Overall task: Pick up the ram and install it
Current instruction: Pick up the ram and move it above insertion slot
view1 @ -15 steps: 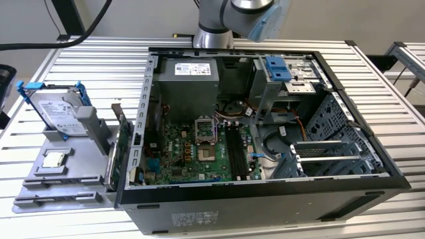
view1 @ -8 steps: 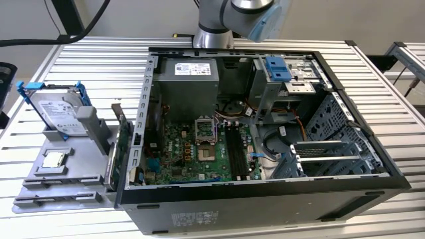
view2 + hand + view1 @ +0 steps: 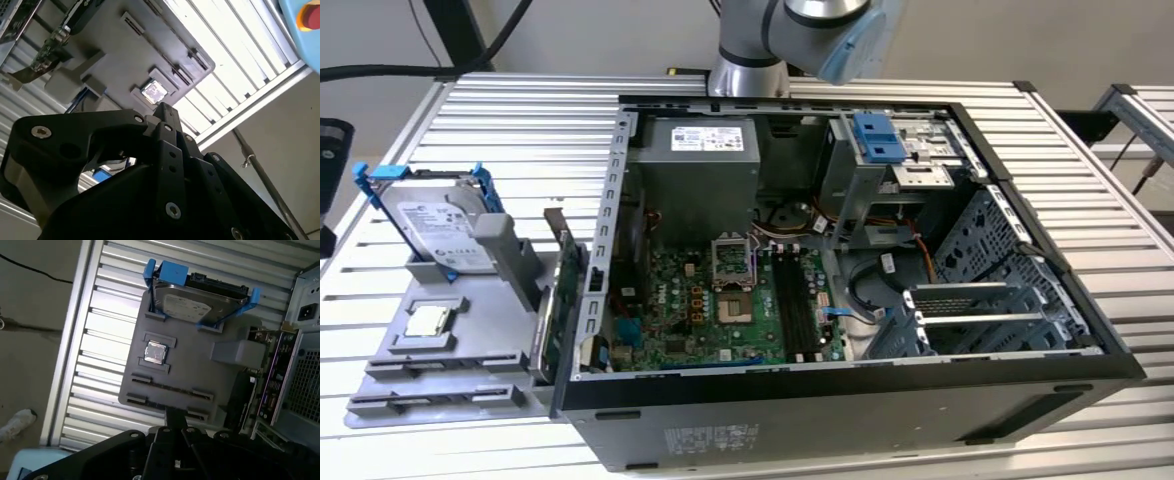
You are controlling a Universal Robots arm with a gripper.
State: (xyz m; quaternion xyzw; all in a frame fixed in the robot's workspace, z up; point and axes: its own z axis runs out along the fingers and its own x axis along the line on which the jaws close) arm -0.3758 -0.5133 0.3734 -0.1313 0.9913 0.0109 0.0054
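Claw (image 3: 175, 416), seemingly closed, near grey tray (image 3: 197, 371) edge

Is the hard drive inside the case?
No, the hard drive stands in the gray holder outside the case, to the exterior view's left.

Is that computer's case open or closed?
Open: the computer case lies on its side with no side panel, so the motherboard inside shows.

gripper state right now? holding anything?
Gripper: fingers closed, nothing visible between them.
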